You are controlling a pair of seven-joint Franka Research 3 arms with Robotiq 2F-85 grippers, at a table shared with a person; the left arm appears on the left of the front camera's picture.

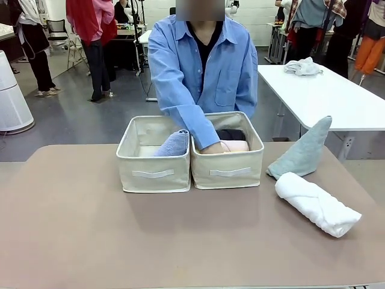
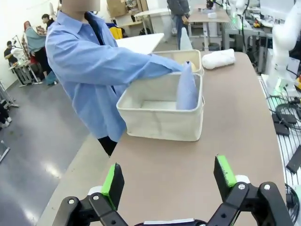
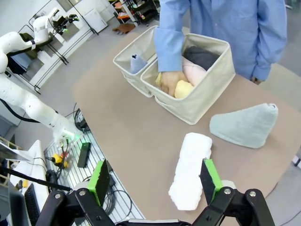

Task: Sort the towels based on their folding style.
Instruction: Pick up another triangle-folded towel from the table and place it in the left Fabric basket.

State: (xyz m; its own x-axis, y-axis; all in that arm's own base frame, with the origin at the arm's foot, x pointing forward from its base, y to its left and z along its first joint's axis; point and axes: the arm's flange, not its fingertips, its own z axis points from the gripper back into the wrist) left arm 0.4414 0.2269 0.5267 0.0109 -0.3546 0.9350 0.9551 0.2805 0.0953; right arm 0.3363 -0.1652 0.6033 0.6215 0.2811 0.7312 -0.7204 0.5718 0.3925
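Left gripper (image 2: 169,176), right gripper (image 3: 155,180) agape, empty; person's hand (image 3: 170,81) half-buried among 3 partly hidden rolls (image 3: 195,73) in bin (image 3: 207,94).

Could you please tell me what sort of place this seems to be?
Probably a robotics lab in an open workshop hall: a white robot arm beside the brown table, cables and electronics on a wire rack, and more work tables behind the person.
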